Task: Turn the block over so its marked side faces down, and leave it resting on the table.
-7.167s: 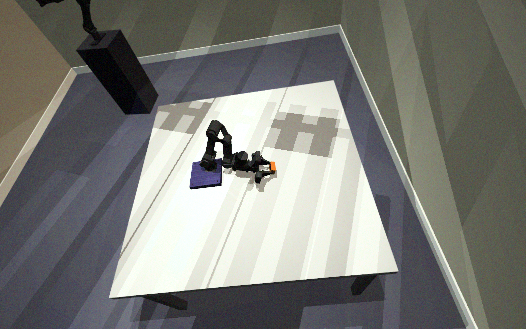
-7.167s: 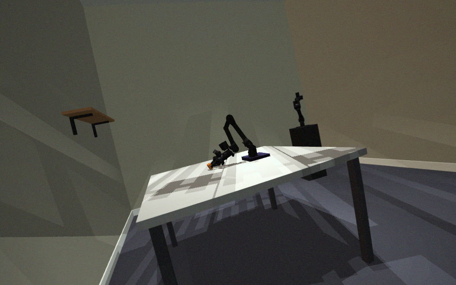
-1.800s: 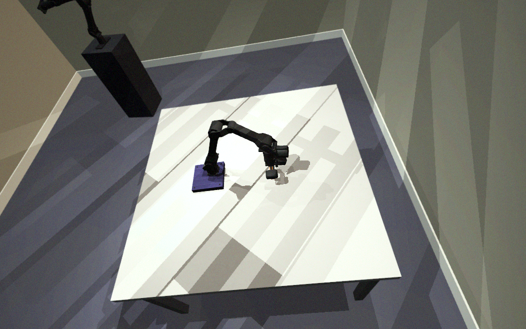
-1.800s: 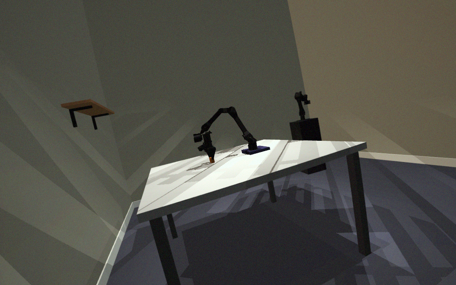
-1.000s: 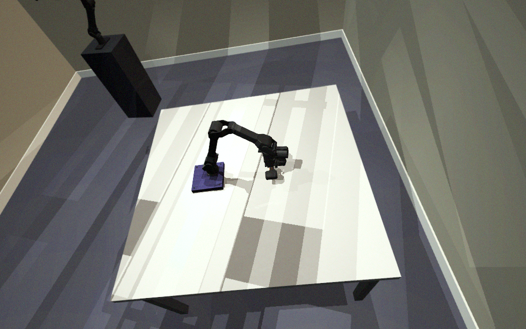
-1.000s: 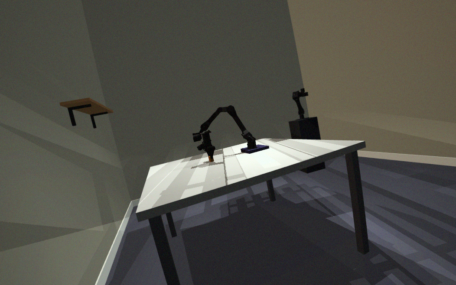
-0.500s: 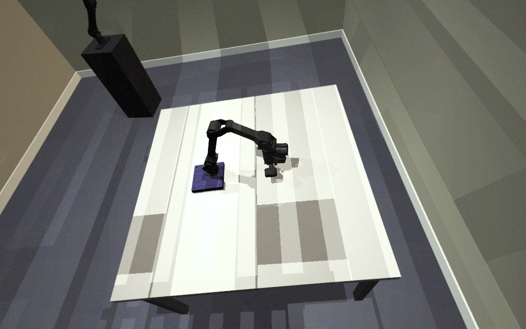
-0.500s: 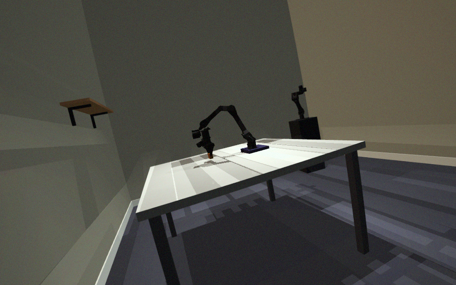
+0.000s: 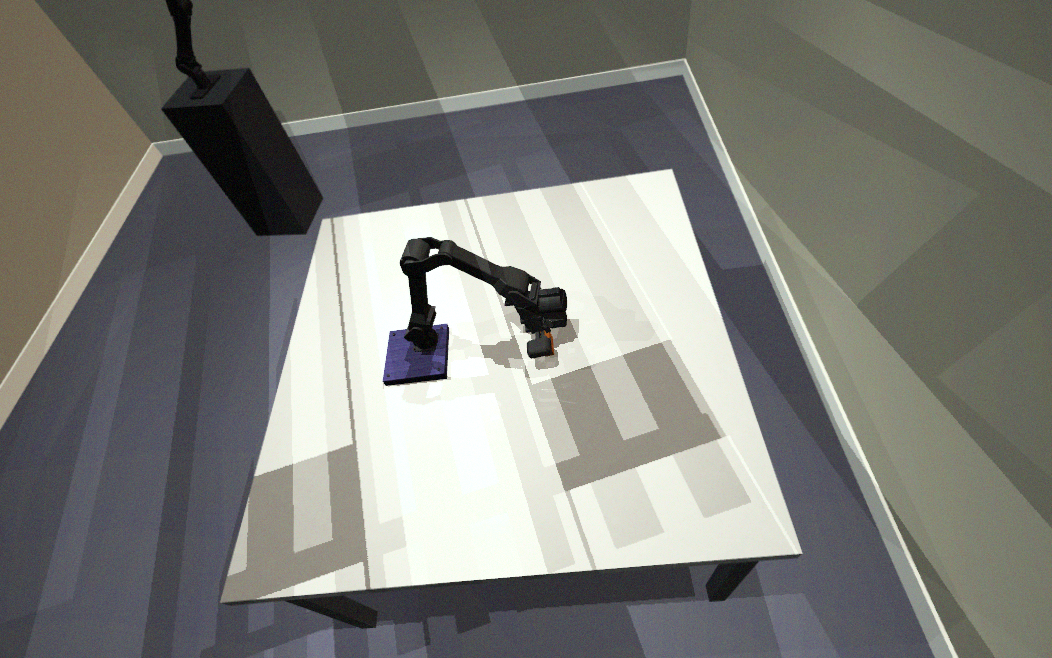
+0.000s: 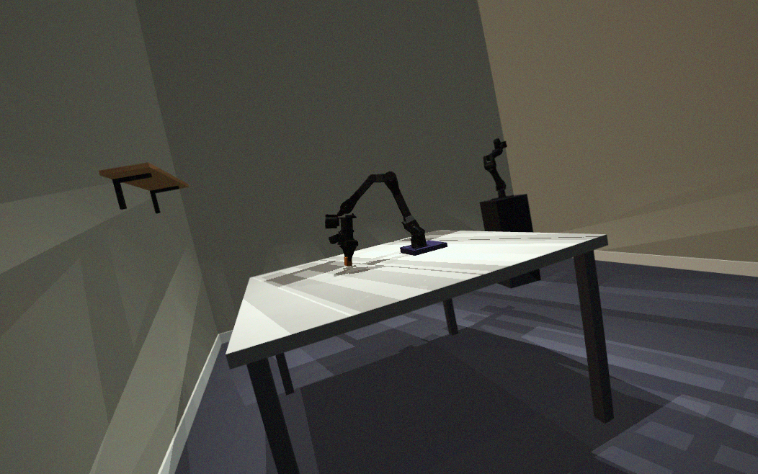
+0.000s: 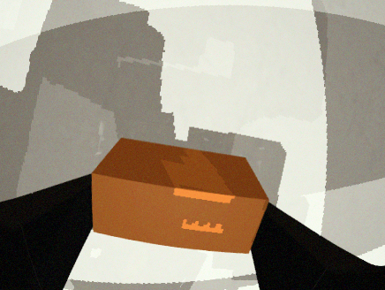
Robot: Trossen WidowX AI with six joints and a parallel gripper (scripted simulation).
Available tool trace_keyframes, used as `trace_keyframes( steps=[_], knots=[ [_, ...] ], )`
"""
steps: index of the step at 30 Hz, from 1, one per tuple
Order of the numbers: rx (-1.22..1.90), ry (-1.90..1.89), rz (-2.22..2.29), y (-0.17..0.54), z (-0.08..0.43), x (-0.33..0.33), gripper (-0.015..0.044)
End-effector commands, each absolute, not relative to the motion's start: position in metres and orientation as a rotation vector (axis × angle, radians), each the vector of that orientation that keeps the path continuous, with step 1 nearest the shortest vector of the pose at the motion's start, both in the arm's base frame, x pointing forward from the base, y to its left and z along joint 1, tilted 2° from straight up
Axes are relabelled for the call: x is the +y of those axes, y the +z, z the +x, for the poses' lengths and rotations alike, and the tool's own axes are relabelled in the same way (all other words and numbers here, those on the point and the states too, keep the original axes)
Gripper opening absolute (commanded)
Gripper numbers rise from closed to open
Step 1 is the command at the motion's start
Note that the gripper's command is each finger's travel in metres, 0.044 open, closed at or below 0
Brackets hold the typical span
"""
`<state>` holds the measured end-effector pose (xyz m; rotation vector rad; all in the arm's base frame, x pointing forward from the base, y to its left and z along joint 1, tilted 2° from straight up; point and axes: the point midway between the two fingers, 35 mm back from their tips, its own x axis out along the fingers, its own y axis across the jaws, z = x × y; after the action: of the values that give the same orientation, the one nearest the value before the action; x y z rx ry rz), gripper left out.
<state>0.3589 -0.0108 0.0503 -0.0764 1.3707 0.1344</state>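
The orange block is between the two black fingers of my gripper, which is shut on it and points down. In the wrist view one long side face and a darker face show, with brighter light patches on them. I make out no clear mark on either. The block's other faces are hidden. It is at or just above the white table; I cannot tell if it touches.
The arm's purple base plate is on the table beside the block. Off the table, a second arm stands on a black pedestal. A brown wall shelf is at the left in the exterior view. Shadow bands cross the table.
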Motion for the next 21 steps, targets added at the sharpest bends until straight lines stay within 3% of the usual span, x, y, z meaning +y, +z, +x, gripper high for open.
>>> trace_keyframes(
  steps=[1, 21],
  knots=[
    [1.303, 0.137, -0.069, 0.0515, 0.3589, -0.0106, 0.0000],
    [0.995, 0.146, -0.055, 0.0488, 0.3507, -0.0108, 0.0000]
  ],
)
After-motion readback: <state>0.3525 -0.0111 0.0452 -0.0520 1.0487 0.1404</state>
